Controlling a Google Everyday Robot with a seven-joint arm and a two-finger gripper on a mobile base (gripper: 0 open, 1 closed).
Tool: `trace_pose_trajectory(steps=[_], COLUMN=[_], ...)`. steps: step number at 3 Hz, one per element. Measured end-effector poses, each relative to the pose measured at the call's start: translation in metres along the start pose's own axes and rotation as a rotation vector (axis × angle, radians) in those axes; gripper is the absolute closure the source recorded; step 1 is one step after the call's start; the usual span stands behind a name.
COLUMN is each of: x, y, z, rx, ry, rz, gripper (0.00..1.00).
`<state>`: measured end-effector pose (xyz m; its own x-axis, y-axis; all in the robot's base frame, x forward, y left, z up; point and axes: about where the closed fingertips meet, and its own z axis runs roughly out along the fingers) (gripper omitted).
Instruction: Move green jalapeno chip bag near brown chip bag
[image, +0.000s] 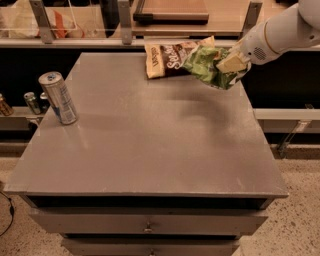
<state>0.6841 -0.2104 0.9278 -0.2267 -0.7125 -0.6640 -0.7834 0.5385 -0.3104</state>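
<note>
The green jalapeno chip bag (206, 65) hangs above the table's far right part, held in my gripper (228, 65), which is shut on its right end. My white arm (277, 31) reaches in from the upper right. The brown chip bag (167, 59) lies flat at the table's far edge, just left of and behind the green bag; the green bag overlaps its right end in this view.
A silver and blue can (58, 97) stands upright near the left edge of the grey table (145, 150). Drawers sit below the tabletop. Shelves with railings and small cans are behind and to the left.
</note>
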Motion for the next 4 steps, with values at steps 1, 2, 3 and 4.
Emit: trace_pose_trajectory(steps=[1,2,3,4], x=[0.007,0.017,0.022,0.025], y=[-0.027,-0.041,-0.043,-0.042], z=[0.013,0.025,0.035,0.043], rx=[0.073,0.11,0.108,0.092], ry=[-0.002,-0.003,-0.008,-0.014], rz=[0.051,0.104,0.129,0.138], gripper=[1.0,0.82,0.59,0.35])
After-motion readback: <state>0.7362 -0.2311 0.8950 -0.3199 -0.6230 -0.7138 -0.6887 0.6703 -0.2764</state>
